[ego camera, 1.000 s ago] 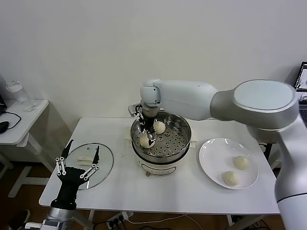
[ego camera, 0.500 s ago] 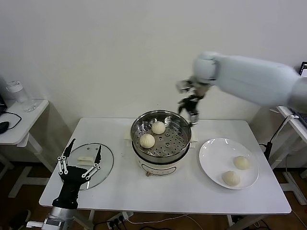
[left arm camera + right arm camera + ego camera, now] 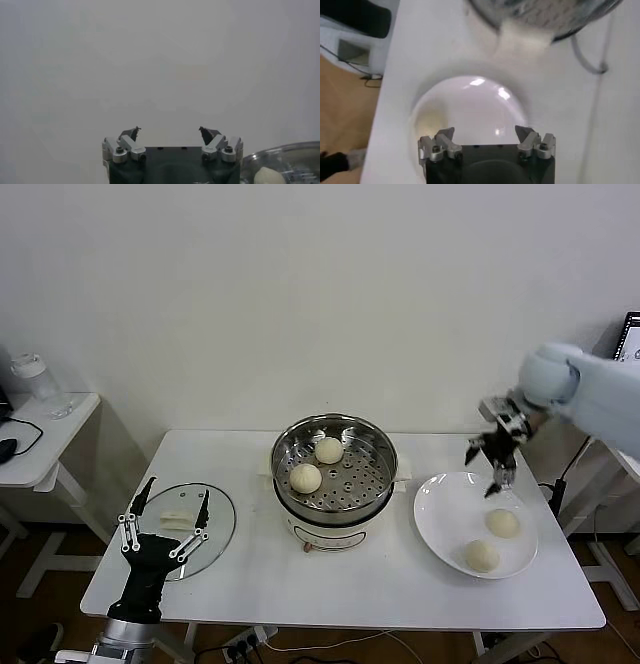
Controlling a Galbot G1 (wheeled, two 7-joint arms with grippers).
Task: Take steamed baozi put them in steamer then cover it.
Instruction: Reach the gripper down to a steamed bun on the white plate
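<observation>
Head view. Steamer [image 3: 334,469] stood at the middle of the white surface [image 3: 350,584], uncovered, with two steamed baozi [image 3: 306,478] on its perforated floor, apparently left open so the rest could go in. Two more buns [image 3: 502,523] lay on the white plate [image 3: 445,514] to the robot's right. Right tool [image 3: 492,456] hung above the plate's far edge, jaws wide, nothing held; judged to be placed for the next pick. Cover [image 3: 190,529] lay flat on the surface to the robot's left, well apart from the steamer. Left tool [image 3: 163,519] was parked near that cover, pointing forward, jaws wide and empty, likely waiting for the covering step.

Left wrist view. Left tool [image 3: 170,133] faced a blank wall; steamer rim and one bun [image 3: 270,176] showed at the frame's edge.

Right wrist view. Right tool [image 3: 485,135] hovered over the plate [image 3: 470,107], spread and empty.

No brand, label or legible writing in any view.
</observation>
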